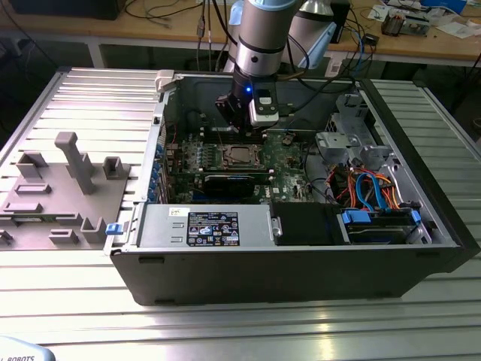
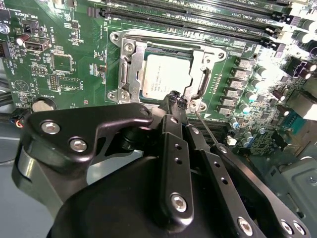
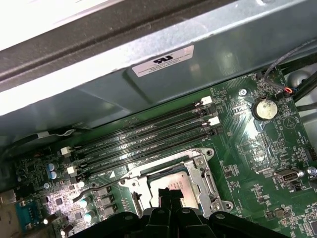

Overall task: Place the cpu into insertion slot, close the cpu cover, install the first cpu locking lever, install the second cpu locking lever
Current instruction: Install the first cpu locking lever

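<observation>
The cpu (image 2: 166,73) (image 3: 172,181) lies flat in the insertion slot (image 2: 119,37) on the green motherboard, seen small in the exterior view (image 1: 240,156). The silvery cpu cover (image 2: 133,67) (image 3: 199,171) lies down around it, framing the chip's top. My gripper (image 2: 177,99) (image 3: 171,195) (image 1: 242,129) hovers just over the socket's edge, shut, with nothing visible between its tips. A thin wire locking lever (image 2: 207,130) slants up away from the socket beside my fingers. Another curved lever (image 3: 96,187) lies down next to the socket.
Long black memory slots (image 3: 148,134) run alongside the socket. A coin battery (image 3: 264,108) sits on the board. The case holds a power supply (image 1: 203,226) and a drive cage with blue and orange cables (image 1: 376,195). A grey fixture (image 1: 68,180) stands at the exterior view's left.
</observation>
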Controlling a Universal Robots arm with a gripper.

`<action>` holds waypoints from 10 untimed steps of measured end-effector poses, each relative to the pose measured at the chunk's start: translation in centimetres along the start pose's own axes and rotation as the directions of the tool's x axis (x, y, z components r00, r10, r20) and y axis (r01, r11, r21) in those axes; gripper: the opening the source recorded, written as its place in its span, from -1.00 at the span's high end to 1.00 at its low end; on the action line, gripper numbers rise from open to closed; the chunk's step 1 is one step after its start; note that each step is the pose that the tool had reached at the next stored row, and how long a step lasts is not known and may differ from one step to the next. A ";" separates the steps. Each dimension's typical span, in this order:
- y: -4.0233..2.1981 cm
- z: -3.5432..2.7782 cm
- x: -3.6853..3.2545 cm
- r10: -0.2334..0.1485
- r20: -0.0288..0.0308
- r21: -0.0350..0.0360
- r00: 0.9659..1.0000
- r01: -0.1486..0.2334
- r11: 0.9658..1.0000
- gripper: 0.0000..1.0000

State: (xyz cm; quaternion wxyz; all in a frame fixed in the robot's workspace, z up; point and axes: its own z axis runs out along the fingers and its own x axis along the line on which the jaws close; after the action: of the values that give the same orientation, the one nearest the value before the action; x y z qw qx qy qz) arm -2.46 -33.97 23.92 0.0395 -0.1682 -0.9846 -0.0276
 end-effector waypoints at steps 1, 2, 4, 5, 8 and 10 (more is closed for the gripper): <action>0.00 0.00 0.00 -0.001 0.000 0.000 1.000 0.001 1.000 0.79; 0.00 0.00 0.00 -0.002 0.000 0.000 1.000 0.002 1.000 0.79; 0.00 0.00 0.00 -0.005 0.000 0.000 1.000 0.005 1.000 0.79; 0.00 0.00 0.00 -0.005 0.000 0.000 1.000 0.005 1.000 0.79; 0.00 0.00 0.00 -0.008 0.000 0.001 1.000 0.008 1.000 0.79; 0.00 0.00 0.00 -0.009 0.000 0.001 1.000 0.009 1.000 0.79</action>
State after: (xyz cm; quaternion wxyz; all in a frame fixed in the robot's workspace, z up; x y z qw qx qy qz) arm -2.46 -33.97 23.93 0.0397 -0.1637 -0.9853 -0.0275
